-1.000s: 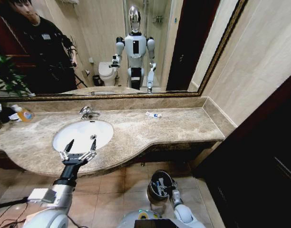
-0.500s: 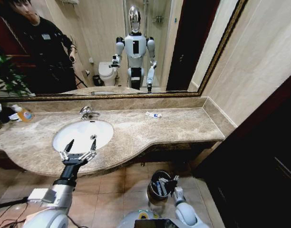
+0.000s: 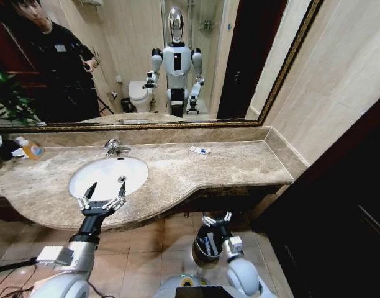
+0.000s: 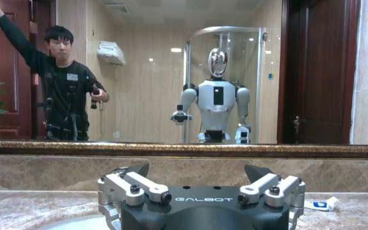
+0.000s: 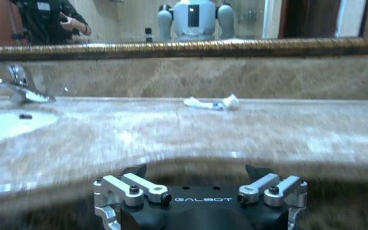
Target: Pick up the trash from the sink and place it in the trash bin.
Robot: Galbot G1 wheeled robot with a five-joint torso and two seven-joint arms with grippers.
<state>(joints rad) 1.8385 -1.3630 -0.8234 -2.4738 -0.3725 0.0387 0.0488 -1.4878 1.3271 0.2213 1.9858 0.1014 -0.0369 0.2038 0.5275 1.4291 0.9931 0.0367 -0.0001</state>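
Note:
The white oval sink [image 3: 109, 175] is set in the beige marble counter, and I see no trash in its bowl. One piece of trash, a flat white packet with a blue mark [image 3: 200, 149] [image 5: 211, 102] [image 4: 318, 205], lies on the counter near the back wall, right of the tap. My left gripper [image 3: 105, 191] hovers open over the sink's front rim, holding nothing. On the floor below the counter stands the black trash bin [image 3: 196, 248] with white pieces inside. My right gripper [image 3: 216, 218] is open and empty just above it, near the counter's front edge.
A chrome tap [image 3: 114, 147] stands behind the basin. A clear bottle of orange liquid [image 3: 31, 149] sits at the counter's far left, and a green plant shows in the mirror. A mirror runs along the back wall. A dark door [image 3: 351, 205] closes off the right side.
My right gripper has risen out of the bin's mouth toward the counter's front edge, empty. The left arm has not moved.

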